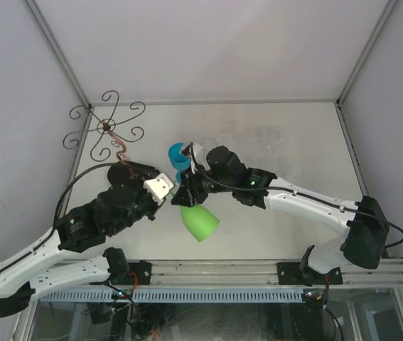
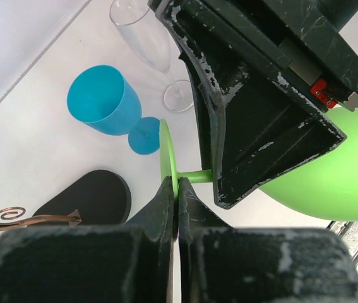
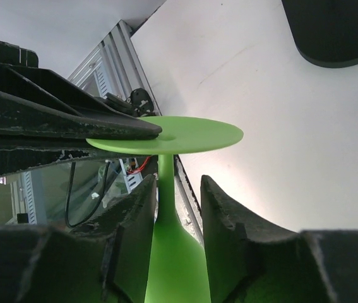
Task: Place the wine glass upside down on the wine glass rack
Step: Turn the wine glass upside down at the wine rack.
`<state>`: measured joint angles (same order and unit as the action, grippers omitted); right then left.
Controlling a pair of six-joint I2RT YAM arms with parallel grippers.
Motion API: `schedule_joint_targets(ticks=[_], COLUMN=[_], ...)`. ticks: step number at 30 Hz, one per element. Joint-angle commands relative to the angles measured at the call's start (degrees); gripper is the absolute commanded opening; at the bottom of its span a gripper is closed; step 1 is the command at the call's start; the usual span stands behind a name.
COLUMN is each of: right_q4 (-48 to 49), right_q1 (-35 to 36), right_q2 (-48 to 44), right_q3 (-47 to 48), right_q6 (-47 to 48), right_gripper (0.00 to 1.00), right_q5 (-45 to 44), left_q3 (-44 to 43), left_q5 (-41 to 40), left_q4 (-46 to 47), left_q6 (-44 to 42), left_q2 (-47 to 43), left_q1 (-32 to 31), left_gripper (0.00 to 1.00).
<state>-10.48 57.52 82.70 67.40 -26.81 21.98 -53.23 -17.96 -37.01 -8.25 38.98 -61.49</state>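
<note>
The green wine glass (image 1: 200, 222) hangs above the table, bowl toward the near edge. My left gripper (image 2: 177, 186) is shut on the rim of its flat foot (image 2: 165, 151). My right gripper (image 3: 177, 186) straddles the thin stem (image 3: 166, 173) just under the foot (image 3: 191, 134). Its left finger lies against the stem and a gap shows on the other side, so its jaws stand open. The wine glass rack (image 1: 109, 128) stands at the far left, wire scrolls spread, with its black oval base (image 2: 93, 196) just beyond my left gripper.
A blue goblet (image 1: 178, 155) stands upright right behind the two grippers. Clear glasses (image 1: 258, 138) are at the back middle, and a clear flute (image 2: 150, 38) stands beside the goblet. Grey walls close in the left, right and back.
</note>
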Motion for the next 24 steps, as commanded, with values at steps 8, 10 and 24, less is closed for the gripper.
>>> schedule_joint_targets(ticks=[8,10,24], right_q4=[-0.3,-1.1,-3.0], right_q1=[0.4,0.4,0.5], right_q2=[-2.2,-2.8,-3.1], right_q3=[2.6,2.6,2.6], right_q6=[1.1,1.2,1.7], right_gripper=[0.40,0.42,0.57], right_q5=[-0.7,-0.9,-1.8], left_q3=[1.1,1.0,1.1], left_q5=[0.0,-0.2,-0.5], left_q4=[1.7,1.5,1.2], left_q6=[-1.0,-1.0,-1.1], left_q2=[0.4,0.6,1.1], left_q1=[-0.1,-0.1,-0.1], left_gripper=[0.00,0.00,0.00])
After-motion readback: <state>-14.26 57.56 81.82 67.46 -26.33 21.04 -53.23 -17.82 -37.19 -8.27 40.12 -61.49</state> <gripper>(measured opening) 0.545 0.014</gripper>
